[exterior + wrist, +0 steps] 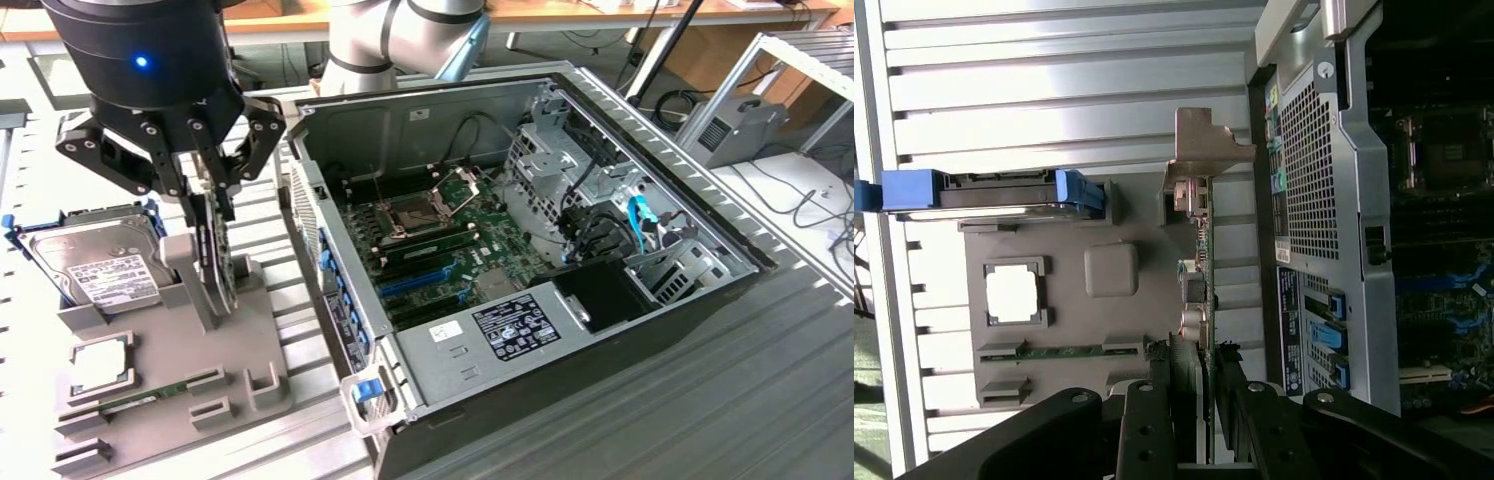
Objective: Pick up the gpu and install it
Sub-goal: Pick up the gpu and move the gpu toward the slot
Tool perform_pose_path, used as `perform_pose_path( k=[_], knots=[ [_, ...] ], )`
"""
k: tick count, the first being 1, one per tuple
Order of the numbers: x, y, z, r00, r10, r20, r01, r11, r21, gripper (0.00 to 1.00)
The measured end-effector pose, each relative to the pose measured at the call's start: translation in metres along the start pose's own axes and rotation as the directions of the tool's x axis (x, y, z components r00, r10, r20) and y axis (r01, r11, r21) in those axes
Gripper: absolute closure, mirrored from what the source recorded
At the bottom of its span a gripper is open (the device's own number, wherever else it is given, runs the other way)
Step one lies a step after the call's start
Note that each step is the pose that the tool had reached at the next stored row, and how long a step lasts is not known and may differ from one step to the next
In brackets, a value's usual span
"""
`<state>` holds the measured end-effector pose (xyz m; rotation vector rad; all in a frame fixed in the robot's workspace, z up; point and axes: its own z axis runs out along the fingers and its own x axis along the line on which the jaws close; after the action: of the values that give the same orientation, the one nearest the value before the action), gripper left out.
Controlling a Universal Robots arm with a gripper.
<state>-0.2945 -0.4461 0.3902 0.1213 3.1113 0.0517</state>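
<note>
Thin green gpu card: matt circuit board; end bracket bare silver metal, dull sheen
Grey moulded parts tray: smooth matt plastic
Silver hard drive: satin metal lid, white paper label, blue plastic frame
Open black computer case: dark painted outer wall, bare perforated sheet steel rear
Ribbed grey worktable: metal, satin, faintly reflective

Hard drive and power supply labels are illegible.

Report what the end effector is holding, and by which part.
The gpu. The end effector pinches the card's upper edge, one finger on each face, away from its metal bracket. The card stands upright in the gray fixture.
</note>
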Motion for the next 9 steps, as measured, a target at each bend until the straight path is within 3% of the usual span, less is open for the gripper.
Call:
perform_pose_path(
  k=[9],
  knots=[
    [-0.0001, 0.0001, -0.0038, 1.0, 0.0, 0.0, 0.0, 1.0, -0.0002, 0.71]
  ],
)
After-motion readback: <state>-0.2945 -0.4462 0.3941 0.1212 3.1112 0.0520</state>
